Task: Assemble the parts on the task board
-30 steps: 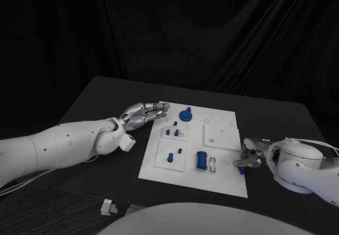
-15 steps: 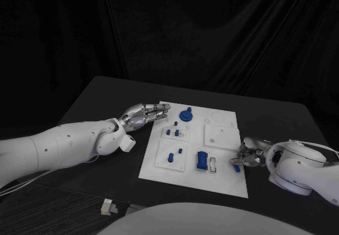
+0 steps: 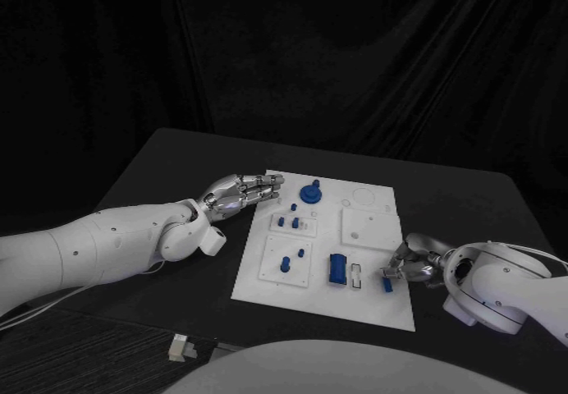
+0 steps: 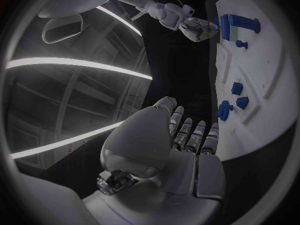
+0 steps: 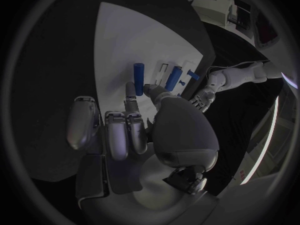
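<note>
The white task board [image 3: 369,223] lies in the middle of the table. Near its right front edge my right hand [image 3: 410,266] pinches a short blue peg [image 3: 387,285] between thumb and a finger, well over the board. In the right wrist view the peg [image 5: 139,75] sticks out past the fingertips [image 5: 130,90] over the board [image 5: 125,40]. My left hand [image 3: 241,193] rests at the board's far left edge, holding nothing. A blue knob [image 3: 310,194], small blue pieces [image 3: 292,222], a blue pin [image 3: 286,263] and a blue block [image 3: 339,270] stand on the board.
The black table [image 3: 177,164] has free room left and right of the board. A small pale object [image 3: 180,347] lies near the front left edge. In the left wrist view the board [image 4: 262,75] runs past my fingers [image 4: 194,135].
My right hand has moved a little to the left with the blue peg, further over the board's right front part. The left hand has stayed in place.
</note>
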Controlling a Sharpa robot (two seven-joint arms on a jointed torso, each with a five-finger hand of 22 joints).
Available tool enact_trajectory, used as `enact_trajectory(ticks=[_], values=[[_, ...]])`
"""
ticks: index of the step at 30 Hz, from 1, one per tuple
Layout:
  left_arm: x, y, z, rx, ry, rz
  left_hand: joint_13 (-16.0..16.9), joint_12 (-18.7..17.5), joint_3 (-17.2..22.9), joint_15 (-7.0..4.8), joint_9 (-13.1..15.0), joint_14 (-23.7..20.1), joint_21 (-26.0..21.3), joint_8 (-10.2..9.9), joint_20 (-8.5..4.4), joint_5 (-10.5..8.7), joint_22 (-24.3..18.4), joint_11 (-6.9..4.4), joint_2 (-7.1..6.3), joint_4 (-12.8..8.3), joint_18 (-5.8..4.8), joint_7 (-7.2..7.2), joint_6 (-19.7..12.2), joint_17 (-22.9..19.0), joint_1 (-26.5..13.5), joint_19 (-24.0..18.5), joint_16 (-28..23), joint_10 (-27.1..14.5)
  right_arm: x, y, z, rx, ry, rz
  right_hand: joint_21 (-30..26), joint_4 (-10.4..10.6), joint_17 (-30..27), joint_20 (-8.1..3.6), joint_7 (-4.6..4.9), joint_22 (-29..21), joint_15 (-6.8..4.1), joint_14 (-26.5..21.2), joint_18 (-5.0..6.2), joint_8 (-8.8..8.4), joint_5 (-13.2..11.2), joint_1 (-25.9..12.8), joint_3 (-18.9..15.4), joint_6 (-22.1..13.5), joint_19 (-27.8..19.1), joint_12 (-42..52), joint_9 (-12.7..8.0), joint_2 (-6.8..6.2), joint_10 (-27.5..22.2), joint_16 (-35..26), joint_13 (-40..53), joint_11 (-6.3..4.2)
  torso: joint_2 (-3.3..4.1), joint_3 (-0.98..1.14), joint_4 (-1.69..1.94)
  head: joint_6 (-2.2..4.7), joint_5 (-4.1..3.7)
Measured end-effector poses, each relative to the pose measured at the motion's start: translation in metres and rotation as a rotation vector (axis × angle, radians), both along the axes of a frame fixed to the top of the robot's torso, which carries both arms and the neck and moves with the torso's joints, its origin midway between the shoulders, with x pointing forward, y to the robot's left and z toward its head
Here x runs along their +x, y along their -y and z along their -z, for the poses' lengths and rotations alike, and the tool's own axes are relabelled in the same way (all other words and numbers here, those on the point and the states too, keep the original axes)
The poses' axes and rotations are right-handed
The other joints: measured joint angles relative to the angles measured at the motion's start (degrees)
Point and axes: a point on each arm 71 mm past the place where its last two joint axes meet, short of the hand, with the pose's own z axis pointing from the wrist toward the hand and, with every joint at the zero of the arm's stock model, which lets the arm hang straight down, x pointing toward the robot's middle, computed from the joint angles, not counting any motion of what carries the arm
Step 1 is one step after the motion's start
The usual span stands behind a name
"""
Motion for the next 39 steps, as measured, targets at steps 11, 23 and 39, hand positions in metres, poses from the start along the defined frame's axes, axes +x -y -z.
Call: enact_trajectory(ticks=[11,23,39], values=[[0.0,0.0,0.0,0.0,0.0,0.0,0.0,0.0,0.2,0.0,0.0,0.0,0.0,0.0,0.0,0.0,-0.1,0.0,0.0,-0.2,0.0,0.0,0.0,0.0,0.0,0.0,0.0,0.0,-0.002,-0.013,0.004,0.118,-0.094,0.073,3.6,0.0,0.0,-0.04,0.0,0.0,0.04,0.0,-0.05,0.0,0.0,-0.7,0.3,0.0,1.0,0.0,0.4,0.39,0.0,-0.6,0.0,0.0,-0.03,-0.01,0.04,0.0,0.01],[0.0,0.0,0.0,0.0,-0.001,0.0,0.0,0.0,0.2,0.0,0.0,0.0,0.0,0.0,0.0,0.0,-0.1,0.0,0.0,-0.2,0.0,0.0,0.0,0.0,0.0,0.0,0.0,0.0,0.003,-0.022,0.007,0.154,-0.12,0.088,3.6,-0.1,0.0,-0.04,-0.21,0.0,0.05,0.0,-0.06,-0.01,0.0,-1.2,0.8,-0.2,1.0,0.0,0.6,0.71,0.0,-0.6,0.0,0.0,-0.02,-0.01,0.1,0.0,-0.09],[0.0,0.0,0.0,-0.001,-0.001,0.002,0.0,0.0,0.4,0.0,0.0,0.0,0.0,0.0,0.0,0.22,0.0,0.0,0.0,-0.1,0.0,0.0,0.0,0.0,0.0,0.0,0.0,0.0,0.007,-0.027,0.01,0.162,-0.124,0.091,2.7,-4.1,0.0,-0.04,-0.4,0.0,0.11,0.1,-0.07,0.78,-4.8,-4.0,5.3,-1.5,1.0,0.0,2.2,0.93,-0.1,-1.1,0.0,0.09,0.04,-0.01,0.02,0.0,0.01]])
